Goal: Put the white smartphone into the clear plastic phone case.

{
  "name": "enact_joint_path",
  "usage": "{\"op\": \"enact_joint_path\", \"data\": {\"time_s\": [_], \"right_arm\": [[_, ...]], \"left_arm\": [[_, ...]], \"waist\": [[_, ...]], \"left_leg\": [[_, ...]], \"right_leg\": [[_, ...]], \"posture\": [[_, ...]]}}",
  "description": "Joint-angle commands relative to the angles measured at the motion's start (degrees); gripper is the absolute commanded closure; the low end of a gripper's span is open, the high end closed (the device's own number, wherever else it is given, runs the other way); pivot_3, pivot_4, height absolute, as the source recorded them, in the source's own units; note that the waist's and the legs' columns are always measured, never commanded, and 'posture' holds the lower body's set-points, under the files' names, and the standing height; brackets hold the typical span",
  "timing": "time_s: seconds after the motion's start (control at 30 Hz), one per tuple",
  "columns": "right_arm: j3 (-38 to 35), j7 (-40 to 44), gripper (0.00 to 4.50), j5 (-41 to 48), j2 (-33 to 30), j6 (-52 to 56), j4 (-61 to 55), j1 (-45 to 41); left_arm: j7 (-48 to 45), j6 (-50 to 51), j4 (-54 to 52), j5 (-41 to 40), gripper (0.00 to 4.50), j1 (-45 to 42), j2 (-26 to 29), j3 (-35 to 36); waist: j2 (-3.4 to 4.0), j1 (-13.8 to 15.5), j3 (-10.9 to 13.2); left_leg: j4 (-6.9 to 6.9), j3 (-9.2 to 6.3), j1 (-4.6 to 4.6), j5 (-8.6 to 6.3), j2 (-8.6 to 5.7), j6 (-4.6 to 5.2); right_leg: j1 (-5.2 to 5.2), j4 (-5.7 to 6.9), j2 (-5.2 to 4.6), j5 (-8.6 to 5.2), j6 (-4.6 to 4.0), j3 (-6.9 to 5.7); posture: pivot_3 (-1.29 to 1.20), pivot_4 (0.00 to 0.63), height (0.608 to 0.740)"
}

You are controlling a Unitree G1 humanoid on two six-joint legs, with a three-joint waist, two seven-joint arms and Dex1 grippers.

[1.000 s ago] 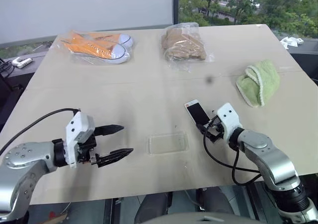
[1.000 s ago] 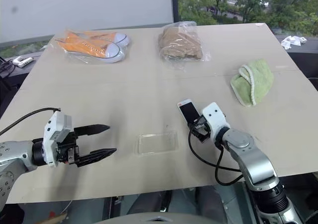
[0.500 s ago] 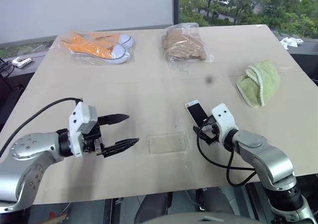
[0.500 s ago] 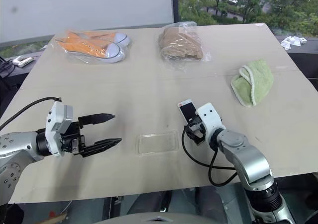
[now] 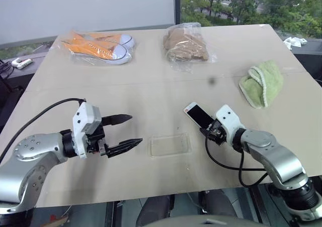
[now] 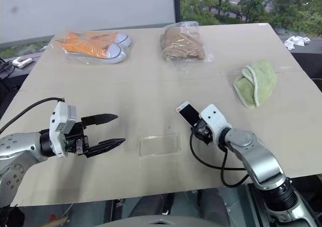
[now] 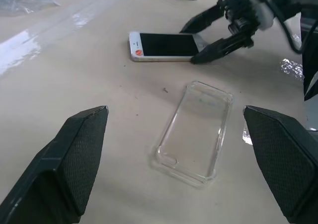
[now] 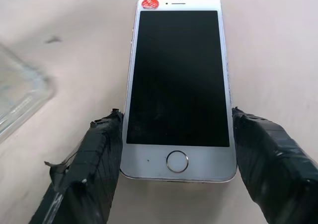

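Smartphone (image 8: 179, 85), white with a black screen and a round home button, sits pinched by its long edges between the right gripper (image 5: 209, 130) fingers (image 8: 102, 149), which press against both sides near the home-button end. A small red round sticker sits beside the earpiece; its lettering is too small to read. In the head views the phone's far end points away and toward the robot's left, with the right arm reaching in low from the right, its black cable looping below the wrist.

Just beside the phone, toward the robot's left and nearer the table's front edge, the clear plastic phone case (image 5: 170, 145) lies flat and empty on the beige table (image 5: 151, 86).

Left of the case, the left gripper (image 5: 126, 131) hovers with its two black fingers spread wide, holding nothing and pointing at the case.

Along the far side lie a clear bag of orange shoes (image 5: 100, 47) and a clear bag of brown cloth (image 5: 186, 43); a green towel (image 5: 261, 83) rests at the right.
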Motion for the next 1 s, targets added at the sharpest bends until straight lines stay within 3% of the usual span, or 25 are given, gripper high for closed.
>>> {"op": "enact_joint_path", "data": {"time_s": [0.03,0.2,0.43,0.57,0.8,0.83,1.0], "right_arm": [[-2.32,10.47,1.60,2.69,-2.91,-13.33,-1.31,-2.44],[0.83,22.77,1.60,5.10,-10.06,-15.23,-2.99,-4.39],[8.15,26.21,1.60,0.68,-12.48,-11.18,-2.67,-9.15],[10.55,25.45,1.60,-2.15,-11.61,-9.10,-1.53,-11.76],[12.92,24.81,1.60,-3.51,-9.64,-5.40,-3.07,-12.80],[13.29,24.91,1.60,-3.65,-9.50,-5.10,-3.31,-12.95],[15.21,25.96,1.60,-4.29,-9.30,-3.92,-3.33,-14.66]], "left_arm": [[-0.30,-1.28,1.11,1.26,0.00,0.17,0.84,0.80],[-1.35,-3.61,3.37,5.28,0.00,-1.34,2.33,-2.09],[-3.82,-4.59,5.77,6.54,0.00,-7.74,2.04,-8.99],[-5.71,-5.17,7.80,7.30,1.09,-11.15,1.97,-12.57],[-9.90,-7.41,11.35,9.15,4.22,-16.34,1.07,-18.66],[-10.49,-7.85,11.81,9.49,4.45,-16.79,0.85,-19.48],[-12.69,-10.08,14.49,11.49,4.45,-19.14,-0.42,-22.86]], "waist": [[0.00,-0.52,0.01],[-0.01,-0.25,0.02],[-0.03,-0.27,0.03],[-0.03,-0.31,0.05],[-0.04,-0.29,0.06],[-0.04,-0.29,0.06],[-0.04,-0.38,0.06]], "left_leg": [[-0.01,0.00,0.00,0.00,0.00,0.00],[0.01,0.01,-0.01,0.00,0.01,0.01],[0.03,-0.05,-0.06,0.00,0.01,0.00],[0.00,-0.05,-0.10,-0.01,0.00,0.00],[0.02,-0.07,-0.12,0.00,0.00,0.00],[0.02,-0.07,-0.12,0.00,-0.01,0.00],[0.02,-0.07,-0.12,0.00,-0.01,0.00]], "right_leg": [[0.00,0.00,0.00,0.00,0.00,0.00],[0.01,-0.05,-0.01,0.00,0.01,0.00],[0.01,-0.06,-0.04,0.00,0.00,-0.04],[-0.05,-0.07,-0.04,0.00,0.00,-0.04],[-0.05,-0.07,-0.04,0.00,0.00,-0.05],[-0.05,-0.07,-0.05,0.00,0.00,-0.05],[-0.06,-0.06,-0.04,0.00,0.00,-0.05]], "posture": [[0.00,0.150,0.740],[0.00,0.150,0.740],[0.00,0.150,0.740],[0.00,0.150,0.740],[0.00,0.150,0.740],[0.00,0.150,0.740],[0.00,0.150,0.740]]}}
